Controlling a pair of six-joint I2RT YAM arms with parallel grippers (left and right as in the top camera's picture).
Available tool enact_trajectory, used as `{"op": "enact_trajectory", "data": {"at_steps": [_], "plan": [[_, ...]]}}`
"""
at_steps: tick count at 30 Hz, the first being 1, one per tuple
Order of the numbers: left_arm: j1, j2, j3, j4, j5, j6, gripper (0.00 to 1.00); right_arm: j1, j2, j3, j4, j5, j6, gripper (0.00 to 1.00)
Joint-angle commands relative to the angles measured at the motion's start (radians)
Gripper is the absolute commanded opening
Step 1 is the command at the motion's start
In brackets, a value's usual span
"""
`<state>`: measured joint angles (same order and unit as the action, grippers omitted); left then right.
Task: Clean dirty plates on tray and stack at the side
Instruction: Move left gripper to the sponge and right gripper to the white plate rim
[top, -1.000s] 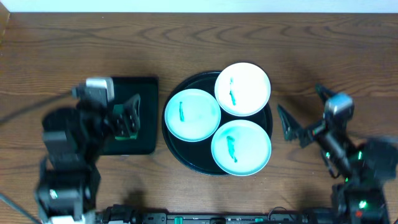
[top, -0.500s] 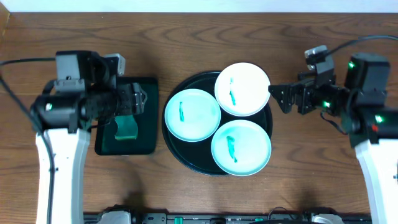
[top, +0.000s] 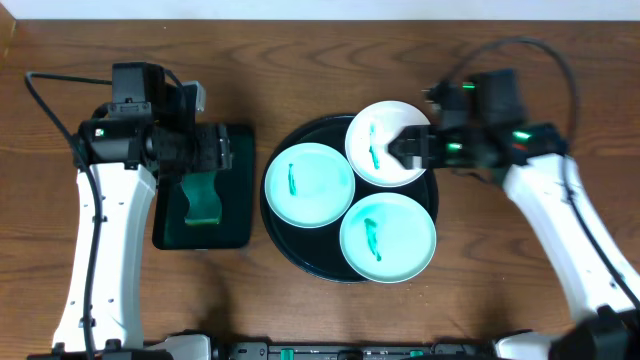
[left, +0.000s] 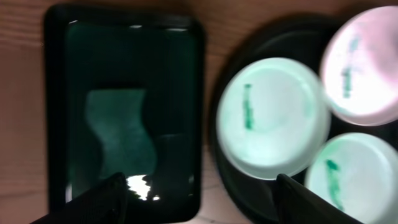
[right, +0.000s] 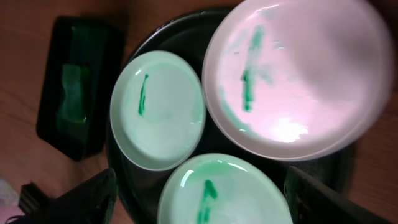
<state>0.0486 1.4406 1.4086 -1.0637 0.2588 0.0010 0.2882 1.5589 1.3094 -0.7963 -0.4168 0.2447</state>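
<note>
Three plates lie on the round black tray (top: 290, 240), each with a green smear: a white plate (top: 388, 143) at the back, a mint plate (top: 309, 184) on the left and a second mint plate (top: 388, 237) in front. My right gripper (top: 405, 148) hangs over the white plate's right part. In the right wrist view the right gripper (right: 202, 202) is open, the white plate (right: 305, 74) is ahead of it and a mint plate (right: 224, 190) lies between the fingers, below them. My left gripper (top: 222, 152) hovers open above the green tray; the left gripper (left: 202, 202) holds nothing.
A dark green rectangular tray (top: 235, 225) lies left of the black tray with a green sponge (top: 203, 198) in it. The left wrist view shows the sponge (left: 118, 134) under my left finger side. Bare wooden table surrounds both trays.
The right arm has swung left from beside the tray to above the white plate. The left arm has shifted slightly right over the green tray. Plates and sponge have not moved.
</note>
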Motion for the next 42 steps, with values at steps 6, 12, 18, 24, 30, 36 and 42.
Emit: {"op": "enact_trajectory", "data": {"at_steps": [6, 12, 18, 24, 30, 36, 42], "plan": [[0.001, 0.018, 0.012, -0.013, -0.312, -0.109, 0.72, 0.228, 0.241, 0.163, -0.008, 0.243, 0.188, 0.57], [0.001, 0.019, 0.000, -0.021, -0.312, -0.113, 0.72, 0.291, 0.345, 0.164, 0.000, 0.306, 0.256, 0.35], [0.001, 0.032, 0.000, -0.020, -0.312, -0.112, 0.72, 0.307, 0.414, 0.164, -0.002, 0.368, 0.301, 0.29], [0.001, 0.059, -0.001, -0.028, -0.312, -0.112, 0.72, 0.308, 0.468, 0.164, 0.003, 0.367, 0.301, 0.28], [0.001, 0.069, -0.002, -0.028, -0.312, -0.112, 0.72, 0.309, 0.498, 0.164, 0.015, 0.367, 0.301, 0.25], [0.001, 0.069, -0.011, -0.028, -0.312, -0.111, 0.72, 0.309, 0.516, 0.164, 0.042, 0.367, 0.301, 0.22], [0.001, 0.071, -0.037, -0.026, -0.313, -0.111, 0.72, 0.314, 0.541, 0.162, 0.054, 0.368, 0.301, 0.18]]}}
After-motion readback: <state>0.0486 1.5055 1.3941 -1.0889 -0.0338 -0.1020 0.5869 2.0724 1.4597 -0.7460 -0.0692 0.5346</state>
